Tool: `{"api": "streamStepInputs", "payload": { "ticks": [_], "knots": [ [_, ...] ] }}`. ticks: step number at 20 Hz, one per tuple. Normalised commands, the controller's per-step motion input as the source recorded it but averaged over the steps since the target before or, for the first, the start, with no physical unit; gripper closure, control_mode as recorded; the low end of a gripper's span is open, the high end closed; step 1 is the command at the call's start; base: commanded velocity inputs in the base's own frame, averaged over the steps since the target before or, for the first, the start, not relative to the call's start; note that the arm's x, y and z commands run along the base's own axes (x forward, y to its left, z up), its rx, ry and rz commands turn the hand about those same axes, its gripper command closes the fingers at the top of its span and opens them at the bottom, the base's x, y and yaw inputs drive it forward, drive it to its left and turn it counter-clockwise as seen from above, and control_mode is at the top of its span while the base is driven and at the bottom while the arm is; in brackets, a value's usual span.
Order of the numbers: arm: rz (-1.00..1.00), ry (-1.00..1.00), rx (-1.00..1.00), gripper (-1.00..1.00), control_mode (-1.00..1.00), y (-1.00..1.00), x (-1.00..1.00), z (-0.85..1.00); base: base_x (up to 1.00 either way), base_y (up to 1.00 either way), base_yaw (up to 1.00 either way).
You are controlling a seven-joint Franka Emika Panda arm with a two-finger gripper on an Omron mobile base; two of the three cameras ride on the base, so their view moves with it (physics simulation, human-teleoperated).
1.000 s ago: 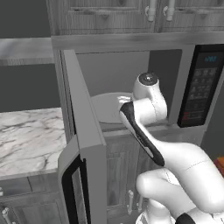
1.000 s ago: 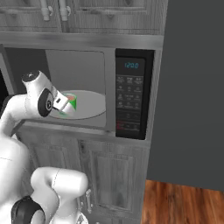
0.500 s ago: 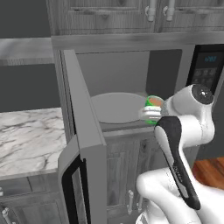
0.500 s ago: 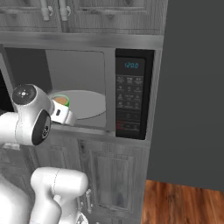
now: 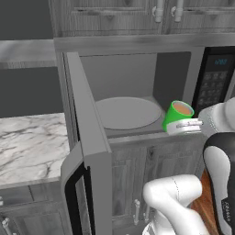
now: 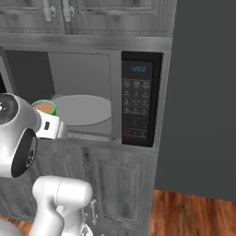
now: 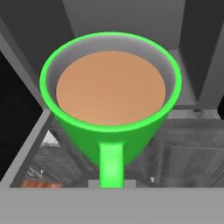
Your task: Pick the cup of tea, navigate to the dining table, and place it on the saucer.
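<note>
Green cup of tea (image 7: 111,109) clamped by lower body between jaws.

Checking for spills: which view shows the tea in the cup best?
The hand view: the cup of tea shows its whole brown surface. In the left base view it is small, tilted; in the right base view mostly hidden.

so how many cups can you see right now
1. The cup is green, full of tea, held at the microwave opening, just in front of the turntable. Others could be hidden behind the open door.
</note>
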Motion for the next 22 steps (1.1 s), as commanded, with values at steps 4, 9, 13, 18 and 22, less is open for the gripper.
{"api": "streamStepInputs", "payload": {
  "ticks": [4,9,13,18,22],
  "knots": [
    [0.00,0.10,-0.10,1.00,-1.00,0.10,-0.49,0.45,0.00,0.00,0.00],
    [0.00,0.20,-0.19,1.00,-1.00,0.02,-0.33,0.18,0.00,0.00,0.00],
    [0.00,0.14,-0.13,1.00,-1.00,0.00,-0.01,-0.05,0.00,0.00,0.00],
    [0.04,0.00,-0.04,1.00,-1.00,-0.01,0.00,-0.10,0.00,0.00,0.00],
    [0.00,0.00,0.00,1.00,-1.00,0.00,0.00,0.00,0.00,0.00,0.00]
  ]
}}
